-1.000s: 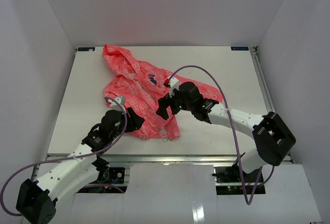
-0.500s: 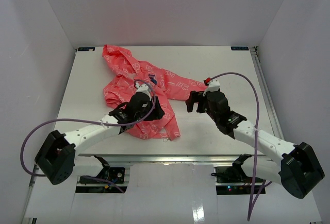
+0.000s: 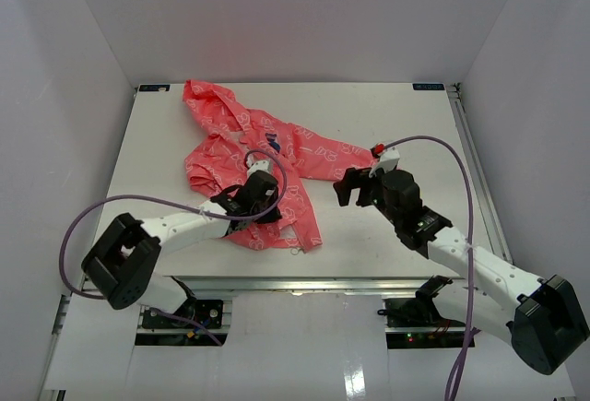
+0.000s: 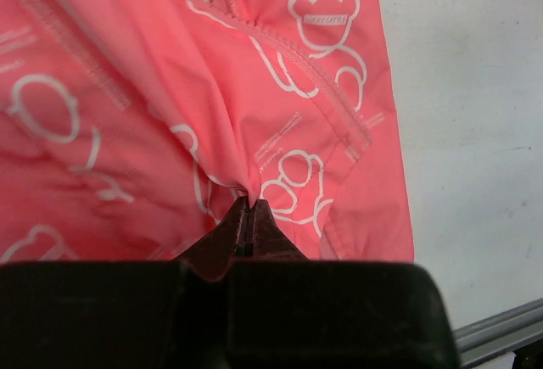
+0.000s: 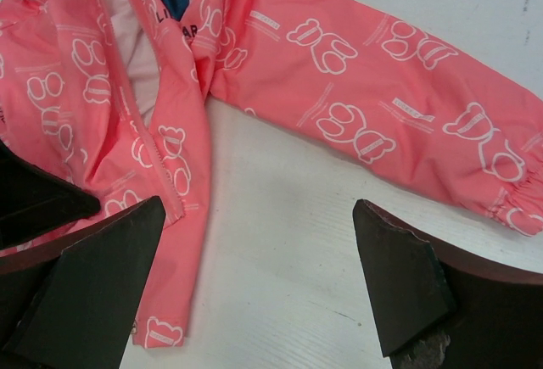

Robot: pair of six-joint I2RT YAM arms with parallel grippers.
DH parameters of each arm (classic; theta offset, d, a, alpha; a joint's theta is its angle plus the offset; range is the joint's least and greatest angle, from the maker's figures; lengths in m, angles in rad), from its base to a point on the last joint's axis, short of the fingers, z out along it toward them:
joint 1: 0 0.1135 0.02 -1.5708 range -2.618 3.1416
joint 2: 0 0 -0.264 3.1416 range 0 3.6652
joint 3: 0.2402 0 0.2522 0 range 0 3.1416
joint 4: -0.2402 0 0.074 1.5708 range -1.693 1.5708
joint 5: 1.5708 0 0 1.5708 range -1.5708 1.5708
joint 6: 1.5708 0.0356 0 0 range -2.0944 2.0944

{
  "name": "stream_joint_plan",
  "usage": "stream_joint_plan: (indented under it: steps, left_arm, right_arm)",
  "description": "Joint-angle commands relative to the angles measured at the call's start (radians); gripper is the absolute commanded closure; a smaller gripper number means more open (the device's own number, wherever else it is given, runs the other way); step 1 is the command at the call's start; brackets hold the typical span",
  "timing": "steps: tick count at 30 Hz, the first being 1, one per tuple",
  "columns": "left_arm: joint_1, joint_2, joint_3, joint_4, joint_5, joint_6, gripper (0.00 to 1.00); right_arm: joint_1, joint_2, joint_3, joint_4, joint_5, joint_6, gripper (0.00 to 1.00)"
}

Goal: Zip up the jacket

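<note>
Some jacket under left gripper

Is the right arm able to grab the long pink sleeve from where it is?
Probably yes. The right gripper hangs open just short of the sleeve of the jacket, with only bare table between them. Nothing lies on the sleeve, and the left gripper pinches fabric farther away.

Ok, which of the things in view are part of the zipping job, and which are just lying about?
Job: jacket; left gripper, shut on a fold of it; right gripper, open, beside it.
Not the job: table; cables of the arms.
</note>
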Motion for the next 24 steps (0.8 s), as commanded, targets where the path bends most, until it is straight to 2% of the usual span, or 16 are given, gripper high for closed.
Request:
stream_joint_plan:
  steps: [1,5,13,15,19,24]
  left_arm:
    - [-0.003,-0.234,-0.088,-0.015,-0.055,0.007,1.00]
    - [-0.003,-0.423,-0.189,0.005,0.013,0.092,1.00]
    - [-0.003,-0.622,-0.306,0.019,0.117,0.125,1.00]
    - [-0.005,-0.698,-0.325,0.029,0.140,0.134,1.00]
    - [-0.003,-0.795,-0.352,0.028,0.155,0.141,1.00]
    - [-0.003,-0.796,-0.351,0.029,0.148,0.137,1.00]
  right_arm:
    - [-0.006,0.038,0.028,0.057,-0.104,-0.033,0.02]
    - [-0.005,0.119,0.054,0.165,-0.357,-0.060,0.02]
    - [-0.003,0.347,0.117,0.455,-0.804,0.014,0.08]
    - [-0.003,0.386,0.134,0.536,-0.863,0.038,0.09]
    - [-0.003,0.496,0.193,0.554,-0.954,0.079,0.12]
    - [0.005,0.551,0.193,0.629,-0.999,0.134,0.16]
